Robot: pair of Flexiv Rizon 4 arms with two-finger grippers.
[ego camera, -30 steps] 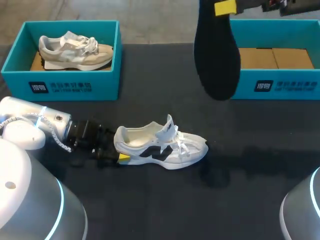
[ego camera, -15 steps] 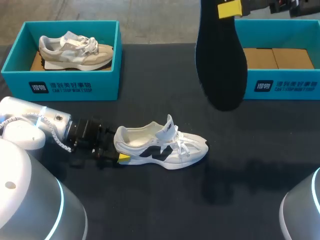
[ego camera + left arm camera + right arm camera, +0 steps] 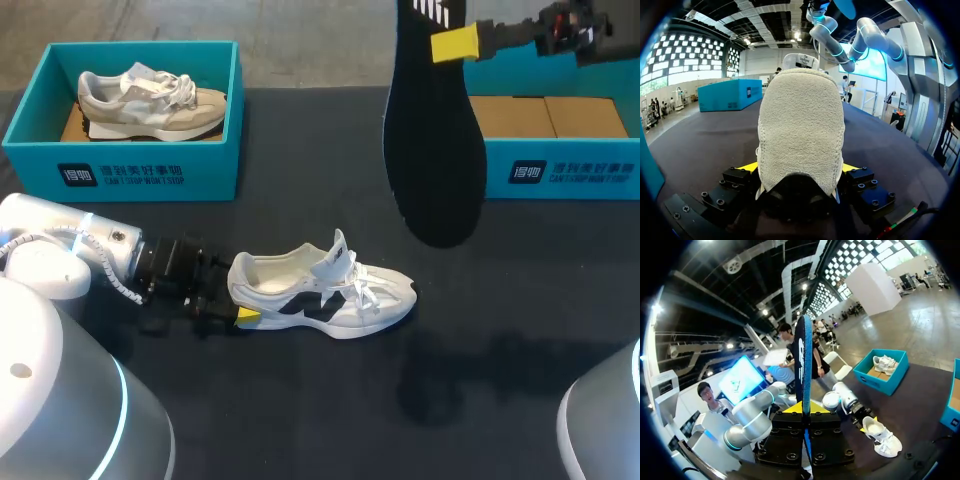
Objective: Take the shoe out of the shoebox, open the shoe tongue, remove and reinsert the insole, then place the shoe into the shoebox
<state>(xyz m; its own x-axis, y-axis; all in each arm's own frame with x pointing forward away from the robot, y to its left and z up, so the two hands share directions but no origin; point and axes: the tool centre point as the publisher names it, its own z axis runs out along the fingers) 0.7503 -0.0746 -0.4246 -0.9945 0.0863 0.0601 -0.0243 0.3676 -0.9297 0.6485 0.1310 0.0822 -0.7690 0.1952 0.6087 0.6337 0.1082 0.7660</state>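
- Since one second ago, right gripper (image 3: 455, 45) and insole (image 3: 435, 150) have come lower in the head view; the insole's lower tip now sits nearer the shoe (image 3: 325, 290). Shoe and left arm show no shift.
- Left gripper (image 3: 799, 170): clamped on the shoe's heel, one yellow tip against each side, low on the table (image 3: 300, 400) at its near left.
- Left wrist view: the heel fills the space ahead of the fingers and blocks the middle of the table beyond.
- Shoe: white with dark side marks, upright on its sole in the middle of the table, toe pointing right. Tongue (image 3: 338, 255) stands raised; laces lie loose over the forefoot.
- Insole: black, off the table, hanging lengthwise above and beyond the shoe, apart from it. Right wrist view shows it edge-on between the two yellow tips, so the right gripper is closed on its upper end.
- Obstruction: in the head view the insole covers the near left corner of the right box (image 3: 560, 170).
- Right box: teal, at the far right edge, with cardboard (image 3: 550, 115) lining its floor.
- Left box (image 3: 140, 170): teal, at the far left edge, well apart from both grippers. A beige shoe (image 3: 150, 100) lies inside it, toe to the right.
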